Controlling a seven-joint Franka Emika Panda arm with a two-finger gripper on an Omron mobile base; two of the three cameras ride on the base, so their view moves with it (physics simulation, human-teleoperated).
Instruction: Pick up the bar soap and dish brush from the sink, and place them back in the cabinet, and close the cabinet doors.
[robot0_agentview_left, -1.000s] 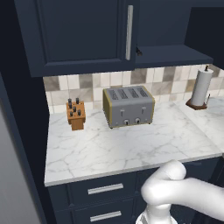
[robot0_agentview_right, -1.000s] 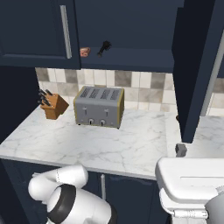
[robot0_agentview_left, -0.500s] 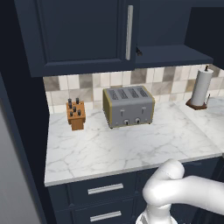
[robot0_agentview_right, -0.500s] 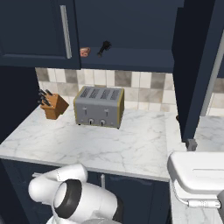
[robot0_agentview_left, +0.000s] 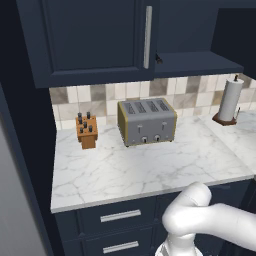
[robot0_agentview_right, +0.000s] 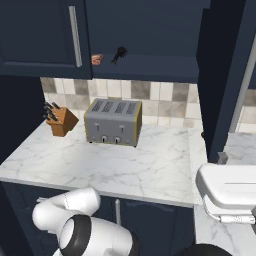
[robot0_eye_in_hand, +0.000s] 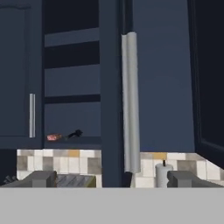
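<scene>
Flat reddish bar soap (robot0_agentview_right: 97, 59), bristly black dish brush (robot0_agentview_right: 119, 54), navy cabinet (robot0_agentview_right: 150, 67) shelf

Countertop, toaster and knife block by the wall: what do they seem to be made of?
The white grey-veined countertop looks like polished marble, judging by its veining. The boxy grey four-slot toaster looks like brushed metal with yellowish edge trim. The small orange-brown knife block looks like wood, though no grain shows.
</scene>
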